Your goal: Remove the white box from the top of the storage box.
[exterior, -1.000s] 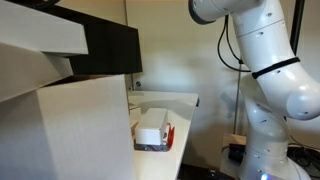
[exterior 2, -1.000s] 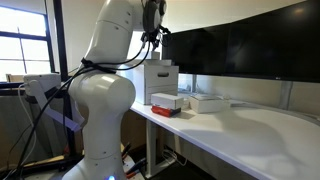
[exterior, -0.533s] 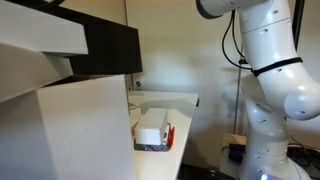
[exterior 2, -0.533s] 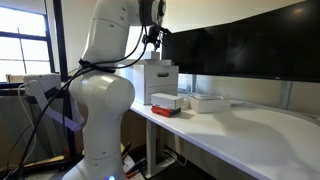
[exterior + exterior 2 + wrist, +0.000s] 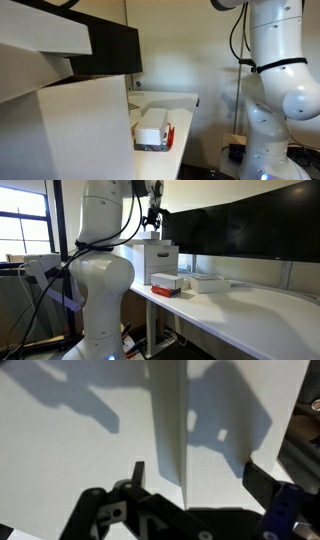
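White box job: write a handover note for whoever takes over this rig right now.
Tool: open and empty, hanging high above the desk, clear of both boxes.
White box: sits on top of the storage box, near the desk edge, as both exterior views show.
Done: nothing yet; the white box is not gripped or lifted.
Left: probably bring the tool down over the white box, close on it, lift it off the storage box and set it on the desk.
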Available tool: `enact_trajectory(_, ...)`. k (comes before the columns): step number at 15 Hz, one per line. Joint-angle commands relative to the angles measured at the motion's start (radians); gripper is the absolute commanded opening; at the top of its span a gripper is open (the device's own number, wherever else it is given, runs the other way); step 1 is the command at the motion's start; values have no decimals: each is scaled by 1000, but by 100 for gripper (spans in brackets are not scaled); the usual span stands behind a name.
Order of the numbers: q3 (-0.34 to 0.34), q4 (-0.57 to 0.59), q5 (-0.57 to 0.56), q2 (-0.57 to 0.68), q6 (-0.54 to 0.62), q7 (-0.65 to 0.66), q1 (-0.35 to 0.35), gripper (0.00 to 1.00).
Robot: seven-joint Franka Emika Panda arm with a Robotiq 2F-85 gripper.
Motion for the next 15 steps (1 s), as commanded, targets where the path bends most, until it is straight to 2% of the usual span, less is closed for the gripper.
enact_trajectory(1,-11,-139,14,-101,54,-16,-15,100)
enact_trajectory(15,-54,-228,18,-182,108,-6,7,100)
